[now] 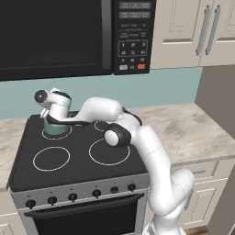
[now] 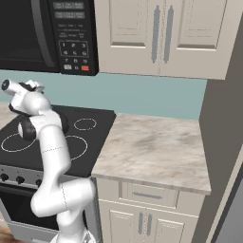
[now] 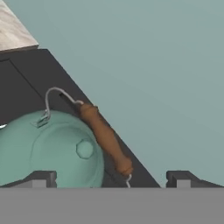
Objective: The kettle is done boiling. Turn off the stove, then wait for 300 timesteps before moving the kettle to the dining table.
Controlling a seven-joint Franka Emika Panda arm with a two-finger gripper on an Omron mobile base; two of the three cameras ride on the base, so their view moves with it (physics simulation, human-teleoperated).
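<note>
Teal wall is backing the stove (image 1: 82,151), where the kettle (image 3: 48,148) is sitting on a rear burner; the gripper (image 3: 111,177) is hovering above it, fingers spread.

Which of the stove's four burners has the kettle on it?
The back left burner: the green kettle sits on its ring under the open hand. The front left burner, front right burner and back right burner hold no pot.

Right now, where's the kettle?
The kettle sits on the stove's back left burner in the left base view, under the open tool.
</note>
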